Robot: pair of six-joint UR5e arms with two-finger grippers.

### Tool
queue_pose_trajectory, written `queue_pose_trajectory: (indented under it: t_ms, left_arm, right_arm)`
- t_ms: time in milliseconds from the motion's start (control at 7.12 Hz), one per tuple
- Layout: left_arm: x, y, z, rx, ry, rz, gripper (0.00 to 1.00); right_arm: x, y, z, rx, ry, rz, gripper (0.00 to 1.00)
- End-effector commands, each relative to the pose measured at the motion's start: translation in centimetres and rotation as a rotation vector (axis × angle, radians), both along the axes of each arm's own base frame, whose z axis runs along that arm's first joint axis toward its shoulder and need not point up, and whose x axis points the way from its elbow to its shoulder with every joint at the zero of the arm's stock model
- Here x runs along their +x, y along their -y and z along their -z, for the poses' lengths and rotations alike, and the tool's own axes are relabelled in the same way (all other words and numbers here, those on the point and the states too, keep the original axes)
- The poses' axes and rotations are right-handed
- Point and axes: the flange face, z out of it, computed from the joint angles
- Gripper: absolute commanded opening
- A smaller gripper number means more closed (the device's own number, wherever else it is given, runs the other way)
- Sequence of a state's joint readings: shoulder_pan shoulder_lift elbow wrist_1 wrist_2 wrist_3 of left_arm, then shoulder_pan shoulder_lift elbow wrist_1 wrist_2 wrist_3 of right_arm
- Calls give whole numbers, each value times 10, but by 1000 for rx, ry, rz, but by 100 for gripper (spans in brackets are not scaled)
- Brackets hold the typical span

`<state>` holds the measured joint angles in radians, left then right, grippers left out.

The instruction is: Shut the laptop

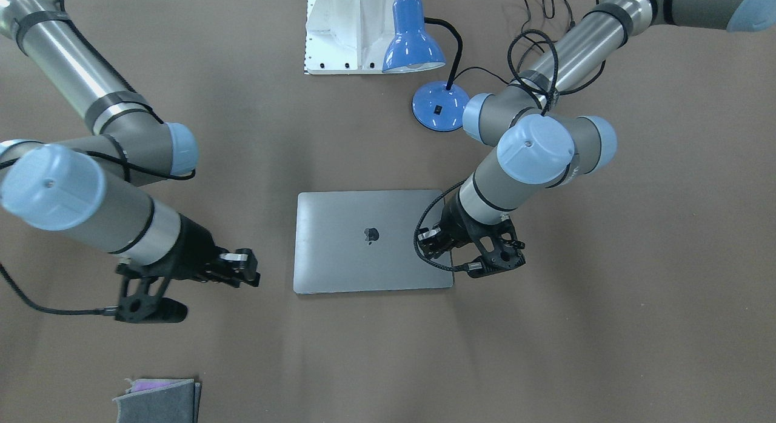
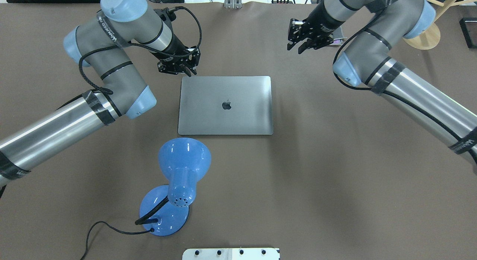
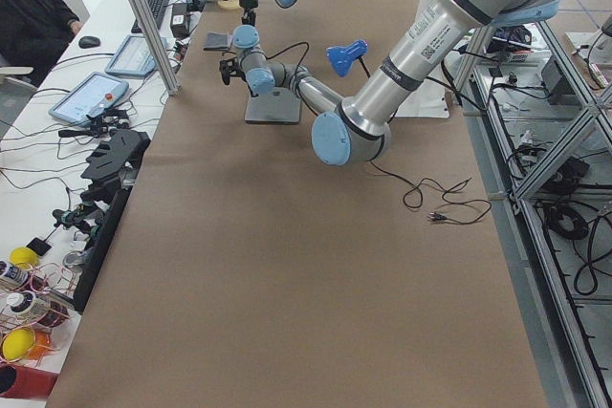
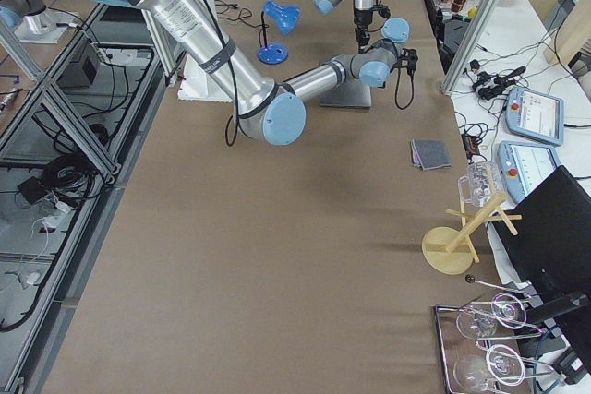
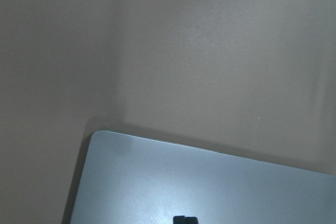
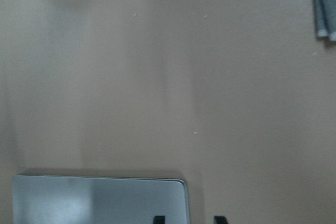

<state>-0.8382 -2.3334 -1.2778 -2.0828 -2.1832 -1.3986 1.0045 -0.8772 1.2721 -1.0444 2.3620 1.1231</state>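
The space-grey laptop (image 2: 225,105) lies flat on the brown table with its lid down and the dark apple logo facing up; it also shows in the front view (image 1: 373,241). My left gripper (image 2: 186,72) hovers at the laptop's far left corner. Its fingertips show as one dark tip over the lid (image 5: 210,182) in the left wrist view, so it is shut and empty. My right gripper (image 2: 298,47) hangs above the table beyond the laptop's far right corner (image 6: 100,200), open and empty, its two tips apart in the right wrist view.
A blue desk lamp (image 2: 179,178) with a black cord stands on the near side of the laptop. A white robot base (image 1: 348,29) is on the near side of it. A grey folded cloth (image 1: 157,399) lies near the far table edge. A wooden stand (image 2: 425,38) is at the far right.
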Motion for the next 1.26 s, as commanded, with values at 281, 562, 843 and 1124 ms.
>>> queue_pose_trajectory:
  t_ms: [281,562,843,1124]
  left_arm:
    - [-258,43,-76,60,-8,87,98]
    - [-350,-26,-181,175,122,34,98]
    - [-436,-51,-263,204,231,13,98]
    - [-474,-81,-328,98,349,-29,98]
  right_arm:
    - [168,6,-105,129,-297,98,100]
    - [250,-19,-153,181,-393,224,100]
    - [302,-56,-236,160,-410,274,100]
    - [330,-85,-278,85,-415,252,100]
